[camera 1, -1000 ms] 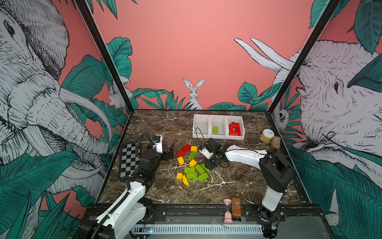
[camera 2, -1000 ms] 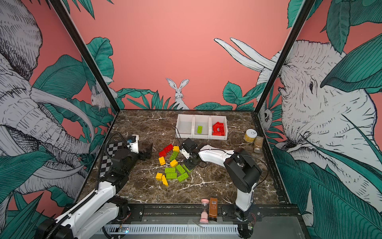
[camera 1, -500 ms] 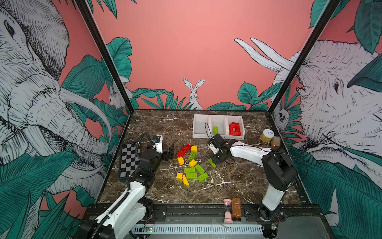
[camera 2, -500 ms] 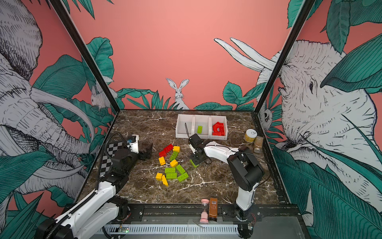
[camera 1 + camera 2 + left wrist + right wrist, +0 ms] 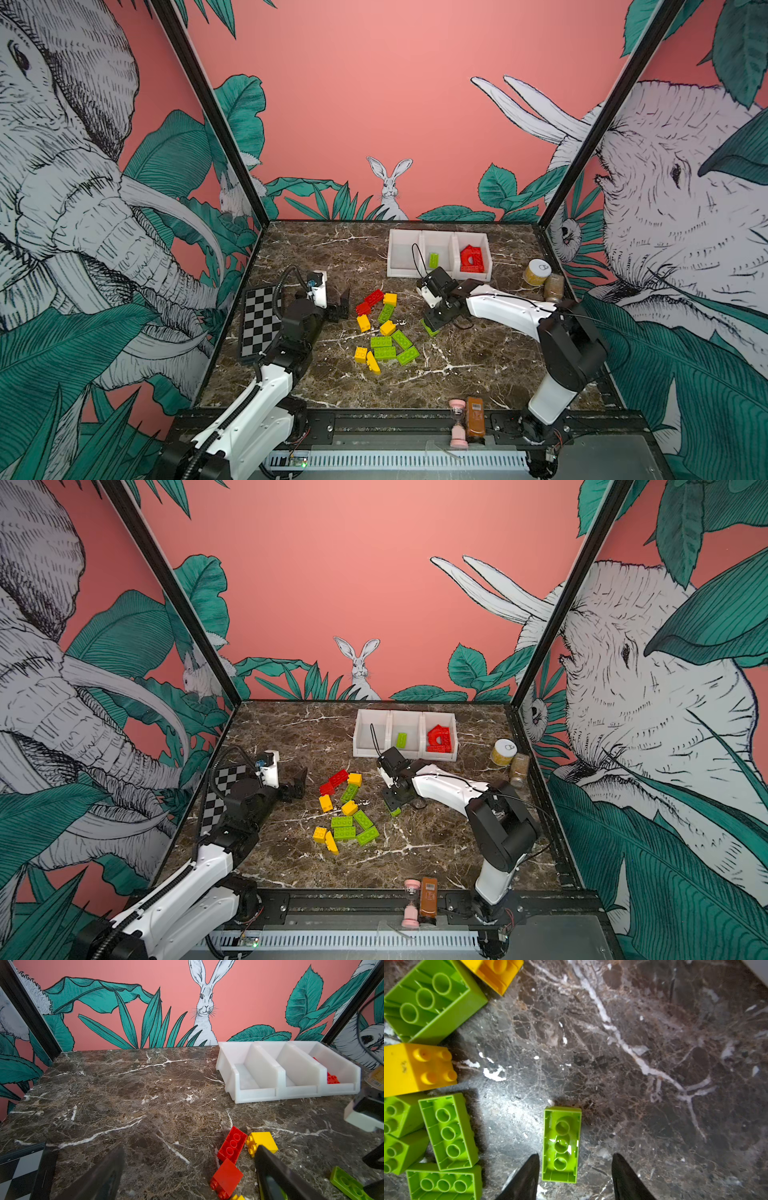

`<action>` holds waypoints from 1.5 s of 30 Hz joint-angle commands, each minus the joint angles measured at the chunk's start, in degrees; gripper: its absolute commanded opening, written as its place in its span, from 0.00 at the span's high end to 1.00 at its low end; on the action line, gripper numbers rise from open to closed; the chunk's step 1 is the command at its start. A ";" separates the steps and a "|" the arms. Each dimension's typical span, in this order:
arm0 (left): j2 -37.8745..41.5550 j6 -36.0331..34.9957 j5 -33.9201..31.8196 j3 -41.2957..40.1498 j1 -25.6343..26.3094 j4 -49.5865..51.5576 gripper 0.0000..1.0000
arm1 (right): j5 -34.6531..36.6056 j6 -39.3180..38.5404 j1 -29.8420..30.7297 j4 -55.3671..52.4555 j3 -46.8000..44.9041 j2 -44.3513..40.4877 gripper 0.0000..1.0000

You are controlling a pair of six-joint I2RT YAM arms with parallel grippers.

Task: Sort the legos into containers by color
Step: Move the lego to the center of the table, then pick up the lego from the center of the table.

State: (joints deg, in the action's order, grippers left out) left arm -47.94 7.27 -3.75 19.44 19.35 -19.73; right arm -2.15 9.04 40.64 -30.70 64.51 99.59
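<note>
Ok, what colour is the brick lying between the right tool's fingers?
It's a lime green plastic brick, hollow underside up; the right wrist view shows it best.

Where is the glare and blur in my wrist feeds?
Right wrist view: white glare on the hollow underside of the lone green brick, pale sheen on the marble table beside it. Left wrist view: fingers of the left gripper soft, white bins sharp.
</note>
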 commanded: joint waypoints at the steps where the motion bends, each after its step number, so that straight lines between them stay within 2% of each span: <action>1: 0.49 -0.32 -0.04 -0.72 0.20 -0.41 0.01 | -0.04 0.79 0.73 0.29 1.50 2.39 0.45; 8: 0.83 -0.41 -0.04 -0.72 0.16 -0.31 0.01 | 0.23 0.99 0.69 1.11 1.33 4.87 0.46; 19: 1.04 -0.26 0.02 -0.73 0.15 -0.22 0.01 | 1.02 1.57 0.48 1.85 0.78 2.81 0.65; 25: 1.09 -0.17 0.04 -0.74 0.22 -0.23 0.01 | -0.81 0.37 -2.60 1.22 3.87 -0.80 0.69; 33: 0.59 -0.24 0.06 -0.68 0.20 -0.37 0.02 | -2.08 -3.27 -9.00 1.62 14.42 -0.10 0.71; 40: 0.82 -0.46 -0.57 -0.72 0.08 -0.24 0.01 | -8.52 -2.52 -15.97 5.86 24.13 7.36 0.73; 45: 1.34 -0.59 -0.40 -0.74 0.21 -0.05 0.01 | -6.13 -2.03 -18.20 5.96 31.34 12.84 0.73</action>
State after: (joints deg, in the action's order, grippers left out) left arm -47.86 7.27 -3.79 19.44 19.35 -19.73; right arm -8.56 6.81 22.85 -25.56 92.92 110.41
